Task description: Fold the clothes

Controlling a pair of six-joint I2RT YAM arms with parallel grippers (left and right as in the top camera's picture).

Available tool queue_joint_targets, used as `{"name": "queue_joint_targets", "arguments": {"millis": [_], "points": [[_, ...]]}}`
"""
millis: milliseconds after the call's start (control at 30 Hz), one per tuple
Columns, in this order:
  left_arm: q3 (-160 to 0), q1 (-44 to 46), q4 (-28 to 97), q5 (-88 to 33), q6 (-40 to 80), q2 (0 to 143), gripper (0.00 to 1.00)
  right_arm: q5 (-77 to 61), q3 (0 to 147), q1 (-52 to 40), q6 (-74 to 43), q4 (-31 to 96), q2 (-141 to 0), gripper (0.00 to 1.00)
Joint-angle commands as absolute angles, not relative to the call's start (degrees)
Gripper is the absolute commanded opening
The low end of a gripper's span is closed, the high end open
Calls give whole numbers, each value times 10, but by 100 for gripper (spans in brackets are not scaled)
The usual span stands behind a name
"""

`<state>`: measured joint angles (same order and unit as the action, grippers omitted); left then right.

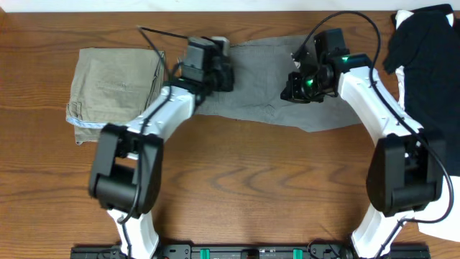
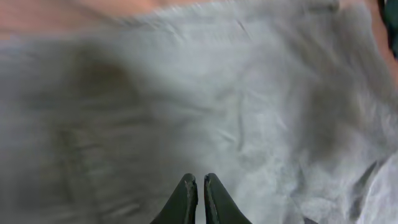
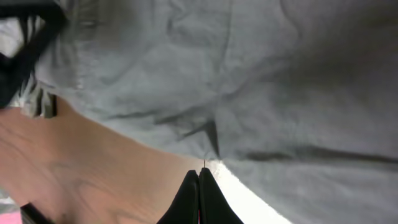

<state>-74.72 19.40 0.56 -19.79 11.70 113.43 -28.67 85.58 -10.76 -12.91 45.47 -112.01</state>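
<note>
Grey shorts point(image 1: 262, 72) lie spread flat at the back middle of the table. My left gripper point(image 1: 230, 78) hovers over their left part. Its fingers stand almost together in the blurred left wrist view, with grey cloth point(image 2: 249, 106) filling the picture beyond the gripper point(image 2: 200, 180) and nothing seen between them. My right gripper point(image 1: 289, 93) is over the right part of the shorts. In the right wrist view this gripper point(image 3: 199, 173) is shut tight at the hem of the grey cloth point(image 3: 267, 81), holding nothing that shows.
Folded olive-khaki shorts point(image 1: 115, 79) with a pale-blue edge lie at the back left. A black garment point(image 1: 428, 50) sits at the back right corner, with white cloth point(image 1: 444, 229) near the right edge. Bare wooden table point(image 1: 251, 187) stretches along the front.
</note>
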Motion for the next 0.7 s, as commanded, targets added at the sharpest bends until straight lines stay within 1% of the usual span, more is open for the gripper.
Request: {"name": "queue_joint_targets", "arguments": {"millis": [0,333,433,567,667], "points": [[-745,207,3,-205,108,1160,9,-285,848,-113,-122,448,-1156,1],[-741,228,37,-203,107,1168,9,-261,848,-115,-123,450,-1252,1],[-741,228,36,-203,107,1168,9,-262,848,-115,-142,461,-1274,1],[-742,228,-1,-203,107,1168,9,-277,850,-114,-145,470,-1269,1],[-742,228,-53,-203,108,1165,8,-296,856,-108,-139,476,-1248,1]]}}
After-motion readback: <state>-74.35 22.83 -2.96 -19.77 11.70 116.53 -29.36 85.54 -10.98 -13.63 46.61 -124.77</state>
